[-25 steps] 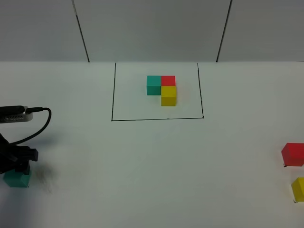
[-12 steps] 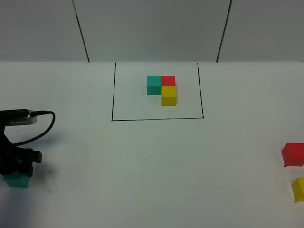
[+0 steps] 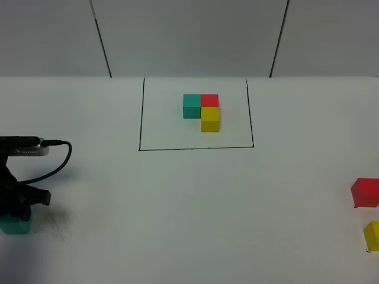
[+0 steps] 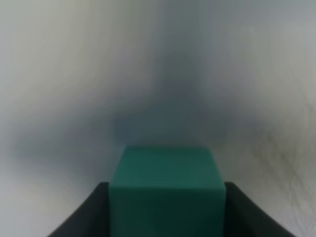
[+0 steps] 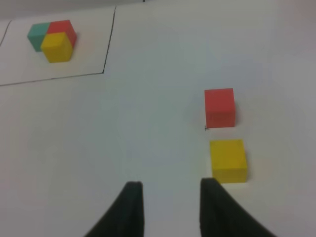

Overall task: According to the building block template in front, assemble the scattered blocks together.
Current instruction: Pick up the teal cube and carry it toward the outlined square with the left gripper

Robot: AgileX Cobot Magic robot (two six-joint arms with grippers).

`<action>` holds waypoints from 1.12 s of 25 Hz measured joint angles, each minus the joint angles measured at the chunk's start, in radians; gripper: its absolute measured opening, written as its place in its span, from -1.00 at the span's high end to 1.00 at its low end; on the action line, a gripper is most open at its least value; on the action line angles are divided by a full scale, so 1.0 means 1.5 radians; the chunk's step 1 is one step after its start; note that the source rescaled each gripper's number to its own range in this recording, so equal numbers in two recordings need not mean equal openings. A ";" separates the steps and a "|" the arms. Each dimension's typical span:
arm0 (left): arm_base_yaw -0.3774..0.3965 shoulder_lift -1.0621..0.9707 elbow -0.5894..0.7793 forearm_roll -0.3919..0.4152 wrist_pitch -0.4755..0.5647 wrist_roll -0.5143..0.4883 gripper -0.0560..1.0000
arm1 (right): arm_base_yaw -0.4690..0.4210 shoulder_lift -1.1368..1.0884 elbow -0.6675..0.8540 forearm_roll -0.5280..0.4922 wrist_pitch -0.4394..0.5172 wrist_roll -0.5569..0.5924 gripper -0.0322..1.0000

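Observation:
The building block template (image 3: 201, 109) is a teal, red and yellow L-shaped cluster inside a thin black outline (image 3: 141, 118) at the back middle of the table. It also shows in the right wrist view (image 5: 53, 38). My left gripper (image 3: 16, 208) is at the far left edge, shut on the loose teal cube (image 3: 15, 225), which rests on the table. In the left wrist view the teal cube (image 4: 166, 190) fills the gap between the fingers (image 4: 86, 215). The loose red cube (image 3: 365, 192) and yellow cube (image 3: 372, 235) lie at the far right. My right gripper (image 5: 170, 210) is open and empty, short of the red cube (image 5: 219, 106) and yellow cube (image 5: 228, 160).
A black cable (image 3: 50, 165) loops off my left arm above the table. The white table (image 3: 195, 213) ends at a grey wall with dark seams (image 3: 100, 38) behind the template.
My left gripper has shifted slightly to the left and lower, and the teal cube has moved left with it. The red and yellow cubes and the template have not moved.

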 joint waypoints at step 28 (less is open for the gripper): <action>-0.411 0.108 -0.309 -0.120 0.101 0.636 0.89 | 0.000 0.000 0.000 0.000 0.000 0.000 0.94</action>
